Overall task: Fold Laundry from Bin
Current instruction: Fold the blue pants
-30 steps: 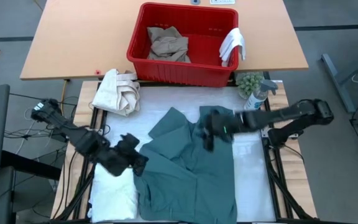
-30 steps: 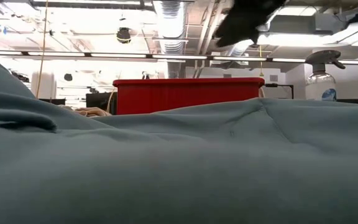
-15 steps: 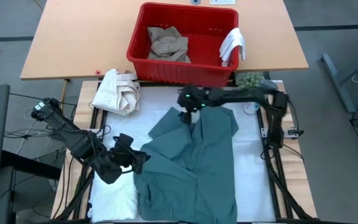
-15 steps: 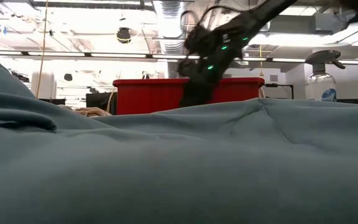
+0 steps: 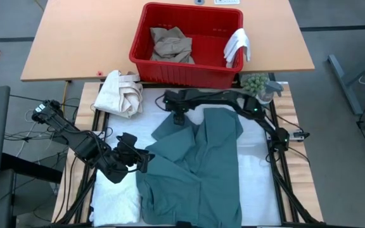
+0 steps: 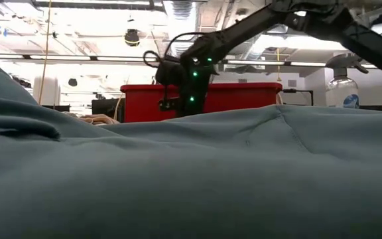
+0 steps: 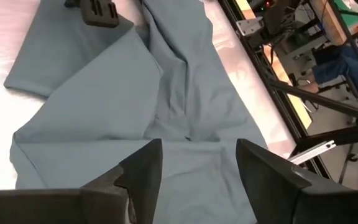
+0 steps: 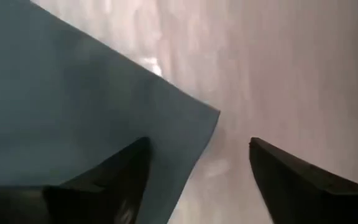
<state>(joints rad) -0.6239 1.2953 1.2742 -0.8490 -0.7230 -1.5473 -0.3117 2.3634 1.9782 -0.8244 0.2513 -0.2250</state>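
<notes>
Since a second ago the right arm has swung from over the middle of the teal garment (image 5: 198,168) toward the red bin (image 5: 185,71), and its right gripper (image 5: 177,113) now hangs just above the garment's corner nearest the bin. The left gripper (image 5: 139,159) has let go and drawn slightly back from the garment's edge on the left arm's side; half a second ago it was already about where it is now.

In the right wrist view the right gripper's fingers (image 8: 114,180) stand wide apart with nothing between them, one over the teal corner and the other over the bare white table (image 8: 278,74). In the left wrist view the left gripper (image 7: 199,163) is also parted and empty, hovering over the spread cloth, with the right gripper showing dark at the garment's far end.

The teal garment lies spread on the table in front of the bin, folded partly over itself. A white towel (image 5: 116,199) lies just beside it, under the left arm. The bin sits on a wooden table beyond the garment and holds tan trousers (image 5: 170,44) and a small white cloth (image 5: 236,45) draped over its rim. A cream canvas bundle (image 5: 120,94) rests between the bin and the left arm. A spray bottle (image 5: 266,92) stands near the bin's corner on the right arm's side.
</notes>
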